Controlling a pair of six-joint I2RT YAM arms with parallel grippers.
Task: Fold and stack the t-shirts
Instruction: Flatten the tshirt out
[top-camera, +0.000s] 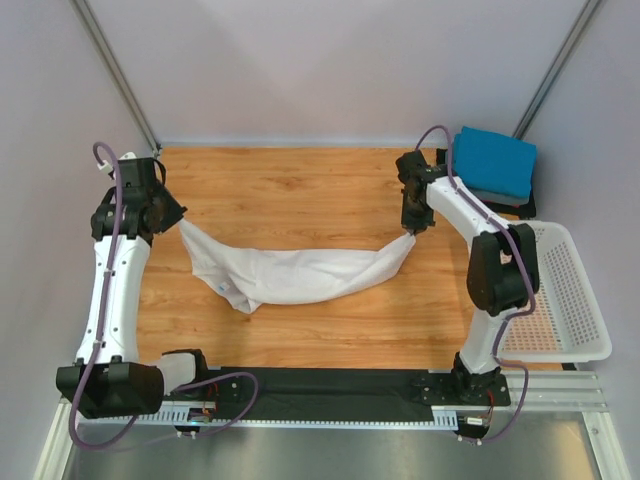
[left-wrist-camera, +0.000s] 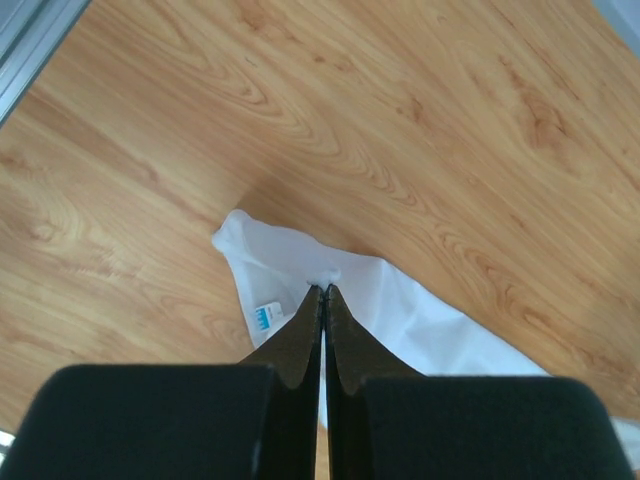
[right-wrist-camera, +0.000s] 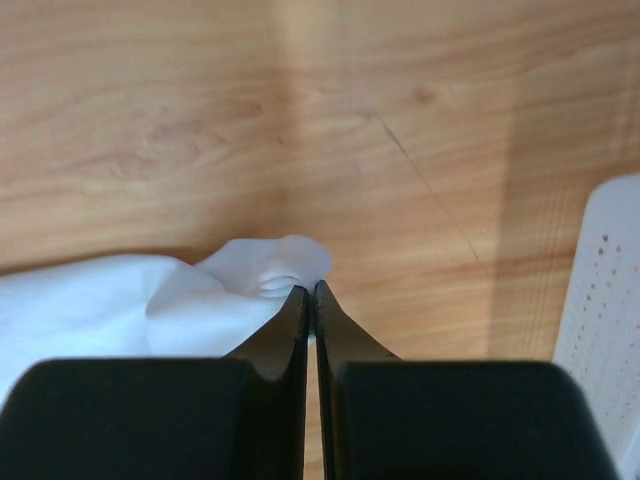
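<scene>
The white t-shirt hangs stretched between the two arms over the middle of the table, its bunched middle sagging onto the wood. The left gripper and the right gripper are both clamped tight, each on only a small pinch of cloth at one end. Pulling further apart could tug such a thin pinch free, and the twisted middle may settle creased rather than flat.
</scene>
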